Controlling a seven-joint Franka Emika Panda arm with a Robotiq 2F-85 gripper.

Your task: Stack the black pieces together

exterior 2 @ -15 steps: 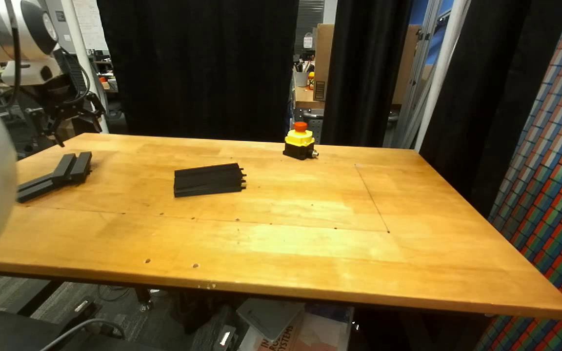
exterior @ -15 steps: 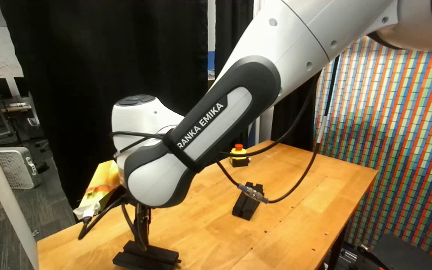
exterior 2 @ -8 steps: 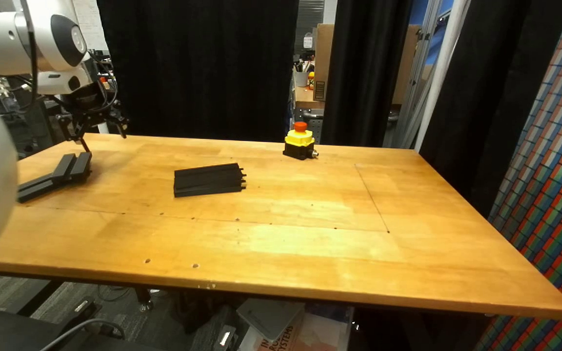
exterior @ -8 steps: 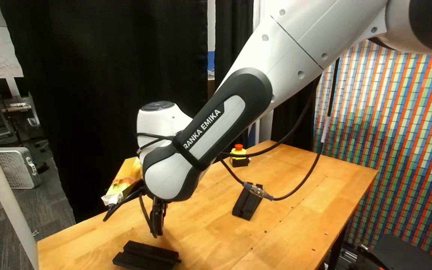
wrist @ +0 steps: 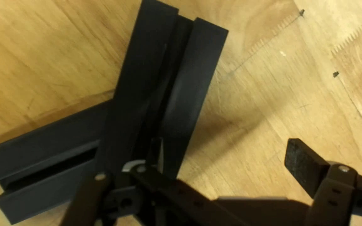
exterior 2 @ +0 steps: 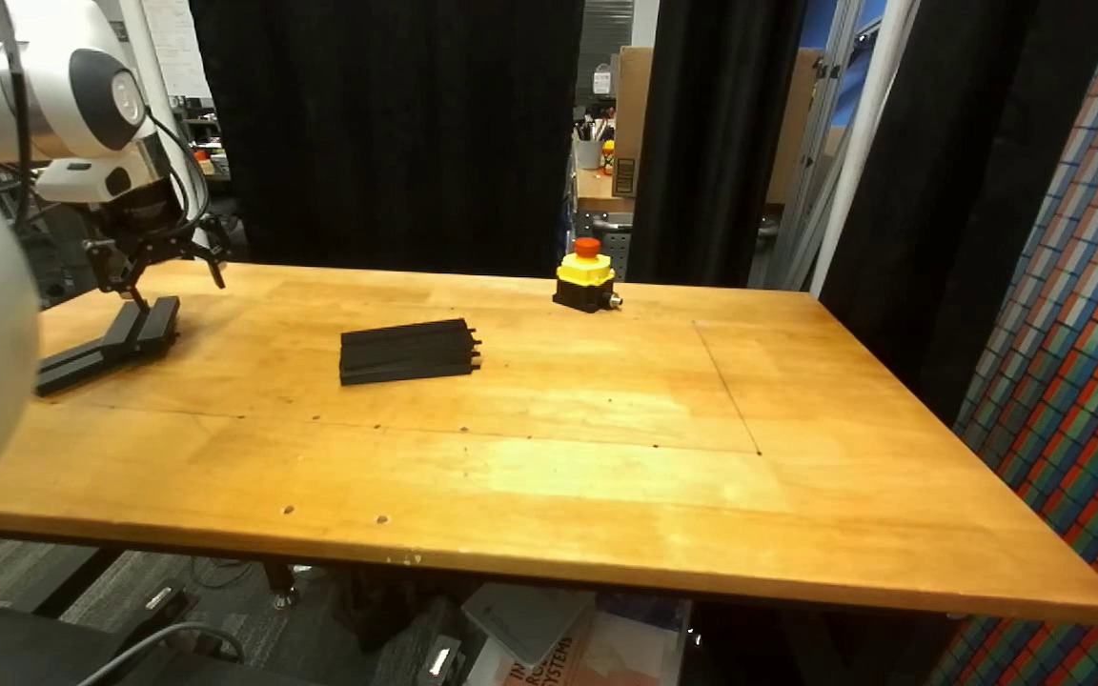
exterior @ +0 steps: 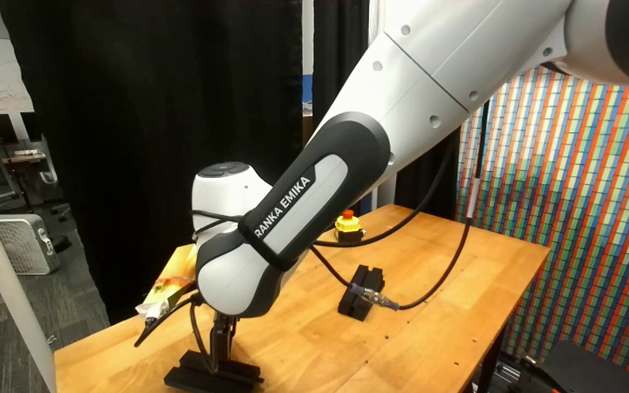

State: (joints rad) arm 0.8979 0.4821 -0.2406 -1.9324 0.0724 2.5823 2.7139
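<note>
- Two grooved, matte-black rectangular pieces, the upper block (wrist: 163, 88) and the lower block (wrist: 49, 153), lie at one end of the brown wooden table (exterior 2: 606, 495). The upper block seems to rest across the lower one, at a slant and not along it.
- During the last half second, the black two-finger gripper (wrist: 225, 147) has come down, and back from the table's middle, to the upper block. Neither block has moved.
- Its fingers (wrist: 305, 166) stand wide apart and have hold of nothing. One is over the groove of the upper block, perhaps dipped into it; the other is above bare wood. Whether the first one touches, I cannot tell.
- For the task, this probably prepares a grasp or a push to straighten the upper block. If the fingers come together from here, I think they would pinch only one ridge.
- Well apart from these lies a flat, grooved, matte-black slab (exterior 2: 408, 352), also unmoved; I cannot tell if it is one piece or more.
</note>
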